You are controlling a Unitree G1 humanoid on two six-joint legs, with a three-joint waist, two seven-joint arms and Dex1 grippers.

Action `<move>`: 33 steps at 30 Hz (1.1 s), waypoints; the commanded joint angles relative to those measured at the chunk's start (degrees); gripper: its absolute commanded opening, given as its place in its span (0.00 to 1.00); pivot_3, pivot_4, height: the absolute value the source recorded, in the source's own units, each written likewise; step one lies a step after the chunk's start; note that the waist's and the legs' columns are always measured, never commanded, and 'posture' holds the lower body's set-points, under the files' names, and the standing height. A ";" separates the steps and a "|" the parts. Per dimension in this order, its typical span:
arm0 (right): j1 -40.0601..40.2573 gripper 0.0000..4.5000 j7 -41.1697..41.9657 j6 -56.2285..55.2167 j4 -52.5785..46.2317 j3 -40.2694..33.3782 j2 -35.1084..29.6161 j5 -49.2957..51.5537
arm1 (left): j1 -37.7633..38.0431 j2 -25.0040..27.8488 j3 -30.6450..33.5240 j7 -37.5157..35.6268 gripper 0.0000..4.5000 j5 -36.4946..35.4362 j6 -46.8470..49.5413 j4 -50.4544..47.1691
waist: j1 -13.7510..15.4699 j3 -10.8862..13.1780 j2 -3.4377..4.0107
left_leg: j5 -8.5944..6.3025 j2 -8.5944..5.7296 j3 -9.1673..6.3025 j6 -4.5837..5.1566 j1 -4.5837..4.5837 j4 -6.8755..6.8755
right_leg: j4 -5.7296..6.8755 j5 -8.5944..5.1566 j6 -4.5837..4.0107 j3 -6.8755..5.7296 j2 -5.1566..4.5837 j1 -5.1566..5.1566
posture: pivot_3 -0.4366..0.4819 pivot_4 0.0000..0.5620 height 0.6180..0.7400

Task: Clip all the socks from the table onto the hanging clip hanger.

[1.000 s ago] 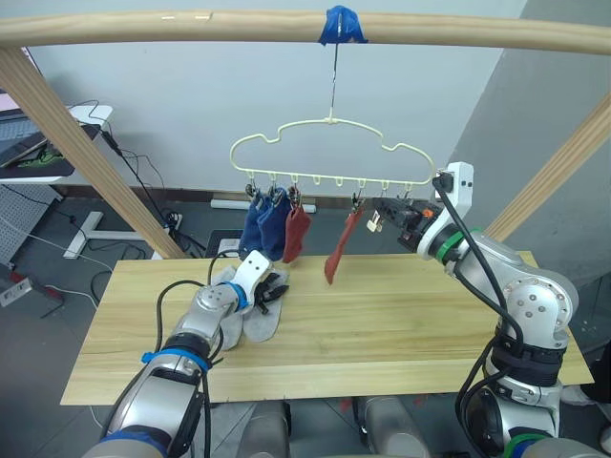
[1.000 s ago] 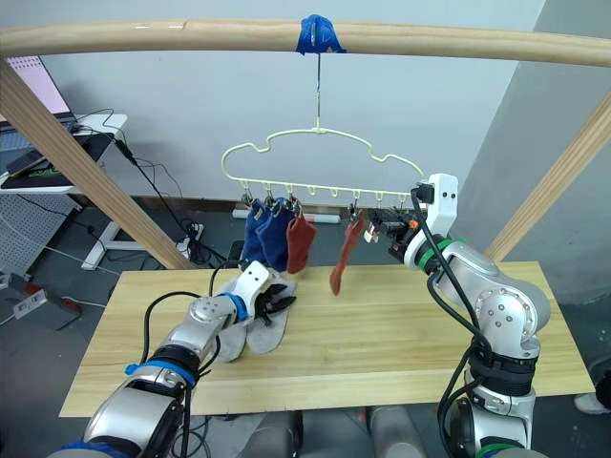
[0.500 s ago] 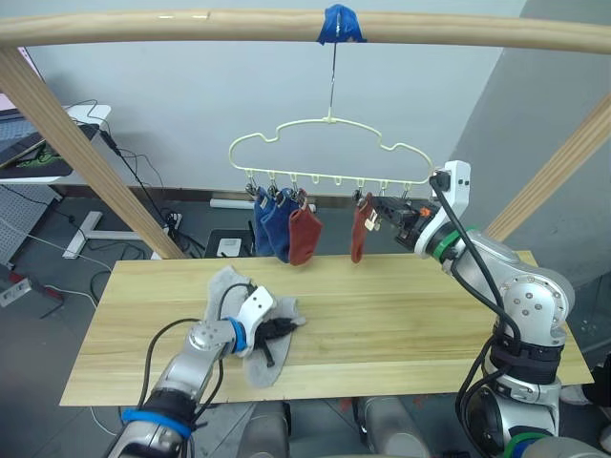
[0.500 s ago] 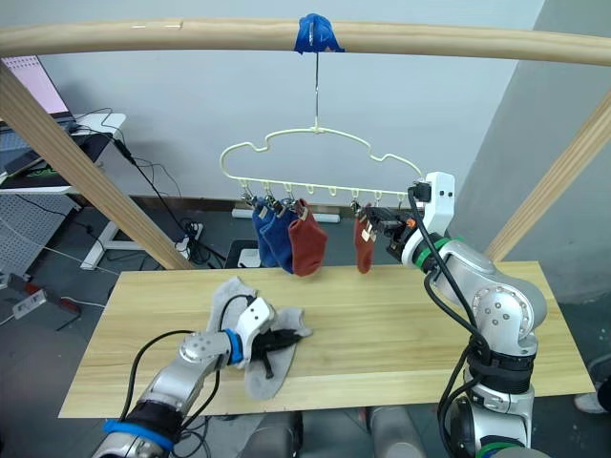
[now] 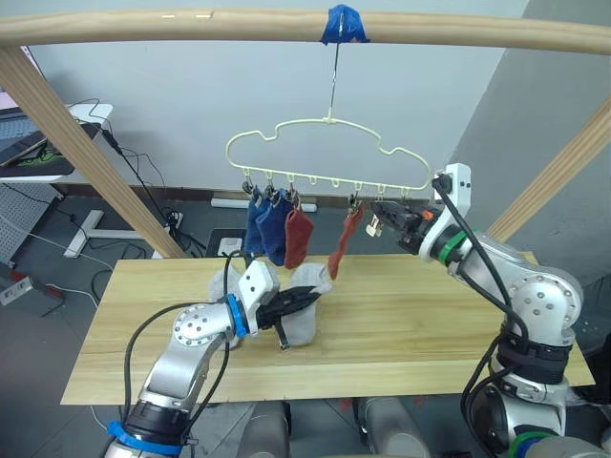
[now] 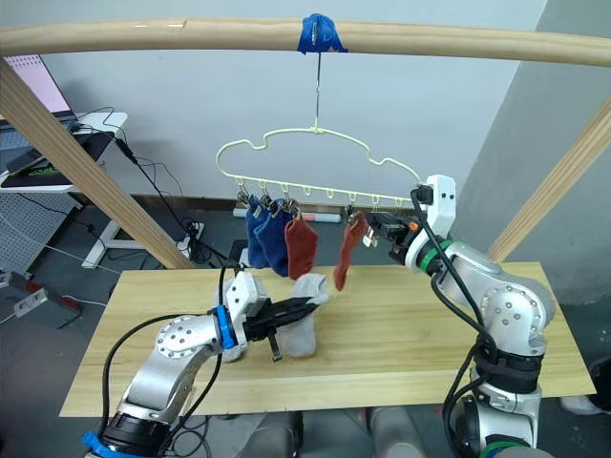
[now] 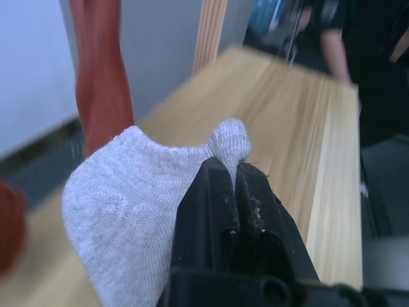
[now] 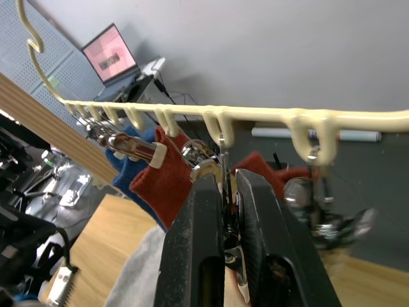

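Note:
My left gripper [image 5: 307, 298] is shut on the cuff of a light grey sock [image 5: 304, 322], which hangs from the fingers just over the table [image 5: 420, 315]; the left wrist view shows the fingers [image 7: 220, 192] pinching that sock [image 7: 121, 211]. The pale yellow clip hanger [image 5: 329, 153] hangs from the beam. Two blue socks [image 5: 260, 227] and a rust red sock [image 5: 297, 239] are clipped at its left. A second red sock [image 5: 341, 246] hangs further right. My right gripper [image 5: 380, 215] is shut on a metal clip [image 8: 223, 167] near the hanger's right end.
A thick wooden beam [image 5: 191, 27] with blue tape [image 5: 342, 24] runs overhead, held by slanted wooden posts [image 5: 76, 143] on both sides. A desk with a laptop [image 6: 38, 86] and cables stands beyond the table's left end.
My left gripper has lifted the grey sock off the table and carried it up and rightwards, toward the hanger. The hanger and the red socks have swung a little. The right gripper stays at its clip.

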 commanded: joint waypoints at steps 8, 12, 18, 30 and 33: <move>-3.37 0.01 -17.74 5.45 1.85 -6.49 4.22 18.30 | -4.94 -5.60 -3.64 6.70 0.00 3.31 -5.40 -3.11 | -0.03 0.00 0.00 | 0.00 -0.01 0.01 0.01 -0.03 0.00 | -0.03 0.00 0.00 0.00 0.01 0.00 | 0.37 0.33 1.00; -2.92 0.01 -26.38 1.95 2.69 -5.24 4.89 27.15 | -5.90 -8.94 -6.42 9.05 0.00 5.23 -6.53 -2.20 | -0.07 0.00 0.00 | -0.01 -0.02 0.00 0.01 -0.08 0.00 | -0.10 0.00 0.03 0.01 0.01 0.00 | 0.37 0.34 1.00; -1.81 0.01 -34.70 -4.74 3.47 -1.00 1.89 36.51 | -7.62 -9.71 -6.19 9.64 0.00 5.33 -8.93 0.15 | -0.19 0.01 0.01 | -0.01 -0.02 -0.01 0.02 -0.07 0.01 | -0.10 -0.05 -0.06 0.01 0.02 0.00 | 0.36 0.34 1.00; 0.56 0.01 -37.19 -13.96 2.58 7.27 -5.07 42.63 | -9.20 -10.34 -5.40 10.29 0.00 4.14 -11.94 0.87 | -0.29 0.01 0.01 | -0.01 -0.02 0.00 0.03 -0.10 -0.02 | -0.17 -0.13 -0.17 0.02 0.02 -0.01 | 0.36 0.35 1.00; 0.84 0.01 -37.12 -15.59 2.43 8.57 -6.30 43.35 | -9.31 -10.26 -5.41 10.19 0.00 4.16 -12.05 0.97 | -0.28 0.01 0.01 | -0.01 -0.02 0.00 0.03 -0.10 -0.01 | -0.17 -0.14 -0.19 0.02 0.02 -0.01 | 0.36 0.35 1.00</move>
